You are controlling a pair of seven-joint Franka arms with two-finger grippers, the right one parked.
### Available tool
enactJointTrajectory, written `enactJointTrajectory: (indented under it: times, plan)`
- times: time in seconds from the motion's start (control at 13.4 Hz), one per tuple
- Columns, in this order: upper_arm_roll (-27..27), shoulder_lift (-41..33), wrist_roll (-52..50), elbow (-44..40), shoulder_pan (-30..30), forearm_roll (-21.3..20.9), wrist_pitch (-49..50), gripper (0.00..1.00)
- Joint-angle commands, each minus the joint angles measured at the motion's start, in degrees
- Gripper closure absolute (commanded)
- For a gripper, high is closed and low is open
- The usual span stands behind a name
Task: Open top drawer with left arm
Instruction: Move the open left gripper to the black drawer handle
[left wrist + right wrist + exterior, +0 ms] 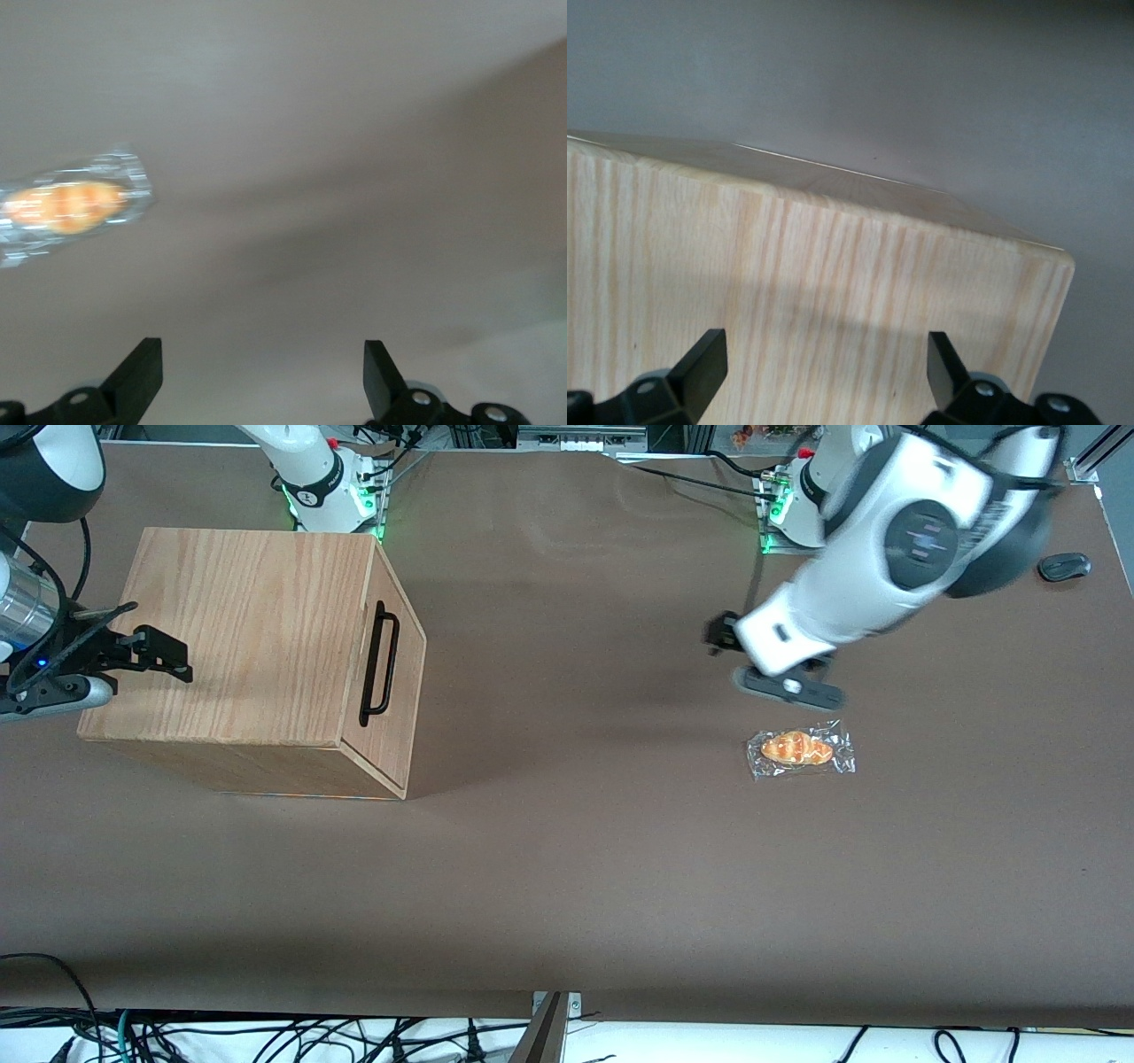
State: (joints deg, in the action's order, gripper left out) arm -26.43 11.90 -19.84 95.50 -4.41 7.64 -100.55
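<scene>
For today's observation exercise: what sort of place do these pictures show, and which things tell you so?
Most likely a robotics lab bench: a brown table with bolted-on arms, loose cables along its edge, and staged props, a wooden cabinet and wrapped bread. The gripper hangs open above the table near the bread.

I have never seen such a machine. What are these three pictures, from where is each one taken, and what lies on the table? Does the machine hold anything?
These are two robot arms fixed to a brown table. The front picture looks down on the whole table. The other two come from small cameras on the arms' wrists, so each shows two black fingertips at its edge.

The working left arm is the white one with the round dark cap. Its gripper hangs above bare table, close to a wrapped pastry. The fingers are open and hold nothing.

Toward the parked arm's end of the table stands a wooden cabinet. Its top drawer, with a long black handle, looks closed. A black computer mouse lies near the working arm's base.
</scene>
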Motion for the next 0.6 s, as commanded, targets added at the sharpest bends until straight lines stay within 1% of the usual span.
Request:
enactJointTrajectory:
  times: [0.0,0.15,0.3,0.52]
  plan:
    - [-0.29,8.46,-12.46,-9.08,-9.26,-0.78,-1.31,0.0]
    - [-0.37,12.51,-19.33,-13.3,-13.76,-2.71,-3.41,0.0]
    - [-0.2,14.81,-24.87,-14.55,-18.24,-4.29,-7.97,0.0]
    - [-0.02,17.36,-34.71,-14.9,-24.31,-9.73,-15.0,0.0]
